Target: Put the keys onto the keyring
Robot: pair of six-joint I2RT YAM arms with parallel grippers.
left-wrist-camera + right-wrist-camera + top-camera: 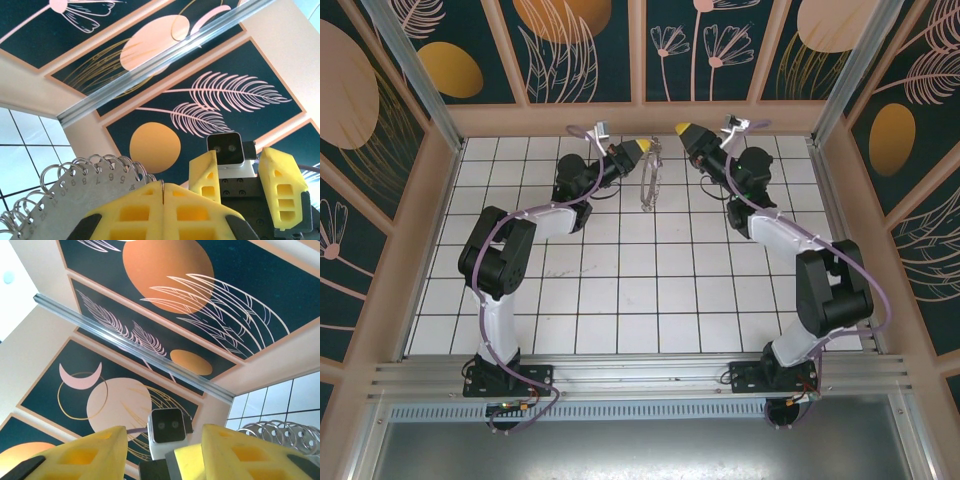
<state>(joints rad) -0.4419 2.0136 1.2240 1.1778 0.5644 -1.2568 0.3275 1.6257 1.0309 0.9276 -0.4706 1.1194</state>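
1x L gripper: you've got its fingers pressed together on the keyring, numbered rings fanned out. 1x R gripper: fingers spread, facing L gripper, near, apart.

The left gripper has its yellow jaws pinched together on the keyring, a grey numbered plate edged with wire rings. Facing it, the right gripper holds its jaws apart, before a dark leaf-painted wall panel
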